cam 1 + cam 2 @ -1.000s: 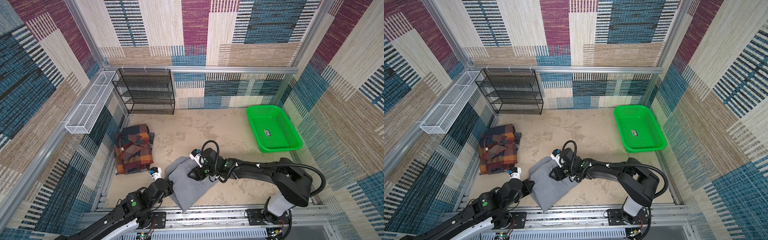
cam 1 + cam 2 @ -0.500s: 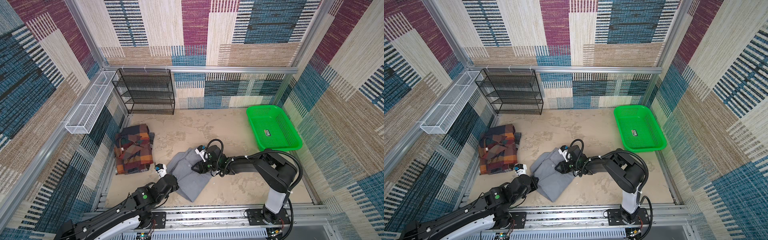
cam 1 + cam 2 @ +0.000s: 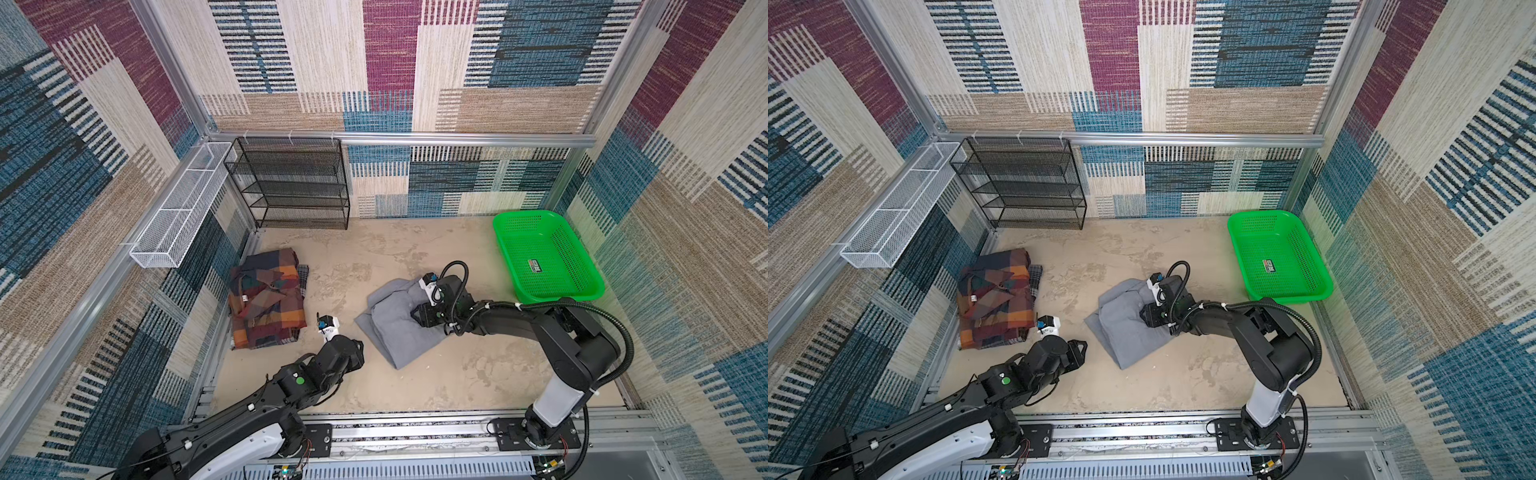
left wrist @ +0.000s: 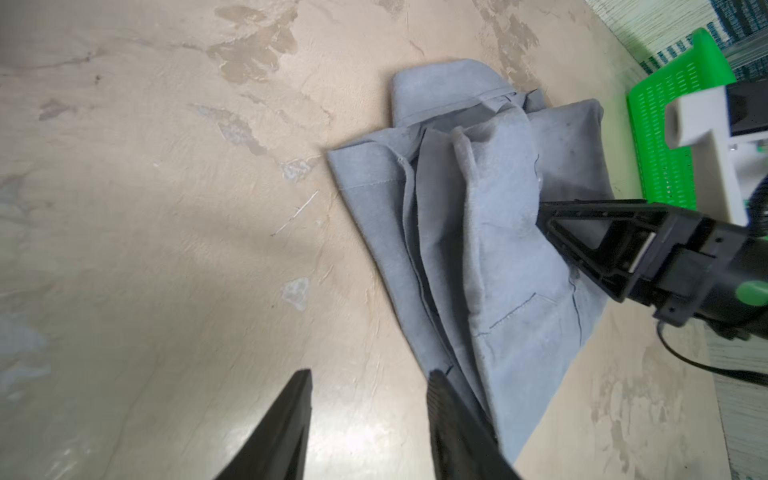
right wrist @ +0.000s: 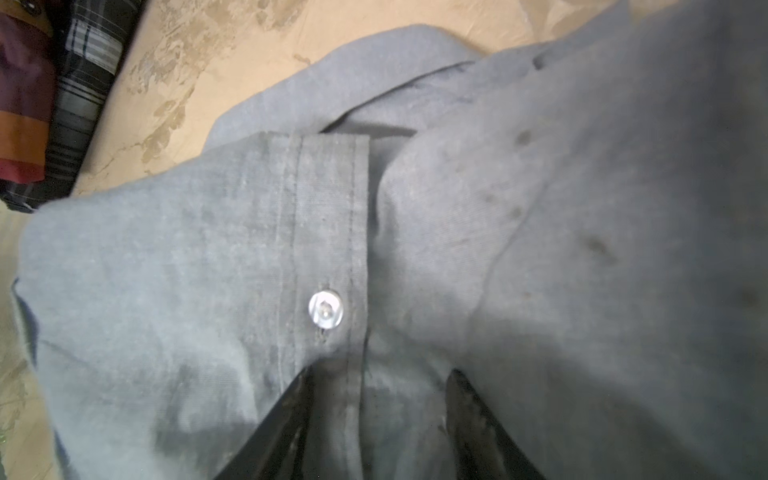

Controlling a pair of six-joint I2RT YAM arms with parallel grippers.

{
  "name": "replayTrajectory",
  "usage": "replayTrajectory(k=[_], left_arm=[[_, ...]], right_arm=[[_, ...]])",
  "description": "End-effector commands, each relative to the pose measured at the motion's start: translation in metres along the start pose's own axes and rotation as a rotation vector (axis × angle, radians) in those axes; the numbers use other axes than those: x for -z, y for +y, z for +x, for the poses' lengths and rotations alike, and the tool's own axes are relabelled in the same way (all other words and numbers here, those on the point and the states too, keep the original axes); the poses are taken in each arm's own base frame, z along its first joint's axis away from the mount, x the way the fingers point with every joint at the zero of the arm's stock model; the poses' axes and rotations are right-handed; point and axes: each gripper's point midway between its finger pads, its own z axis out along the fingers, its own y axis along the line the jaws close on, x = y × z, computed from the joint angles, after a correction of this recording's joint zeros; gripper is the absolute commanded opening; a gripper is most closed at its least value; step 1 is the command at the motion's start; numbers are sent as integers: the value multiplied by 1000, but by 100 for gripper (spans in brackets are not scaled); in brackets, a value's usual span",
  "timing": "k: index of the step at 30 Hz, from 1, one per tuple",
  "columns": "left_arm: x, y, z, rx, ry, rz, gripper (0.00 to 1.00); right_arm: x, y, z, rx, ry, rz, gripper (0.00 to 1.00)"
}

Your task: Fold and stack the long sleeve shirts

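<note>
Beige floor (image 3: 374,257): green basket (image 3: 548,249), black rack (image 3: 291,183), plaid shirt (image 3: 270,303).

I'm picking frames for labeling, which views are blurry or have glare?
Right wrist view: the gray shirt fills the frame, soft and dim near the jaws, yet its button is readable. Left wrist view: glare on the table between the jaws, the shirt sharp. Both top views: sharp, evenly lit, no glare.
</note>
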Motion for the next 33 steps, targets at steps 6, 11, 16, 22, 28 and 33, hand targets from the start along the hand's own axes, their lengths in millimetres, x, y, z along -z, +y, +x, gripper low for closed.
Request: replayTrajectory(k=[6,11,16,22,28,33], left_arm=[[-15,19,-8,46,63,-48,50],[-37,9,-13,44,166,-46,49],[-53,5,-21,51,217,-88,49],[-71,18,-24,99,252,-118,45],[-89,23,-19,136,306,-127,42],[-97,23,-19,147,310,-126,41]], right_arm=[[32,37,-23,125,-23,154,69],[19,79,-20,215,23,153,73],[7,94,-15,290,41,220,74],[-3,100,5,332,84,220,74],[-10,111,21,365,111,219,74],[-21,102,33,395,149,271,74]])
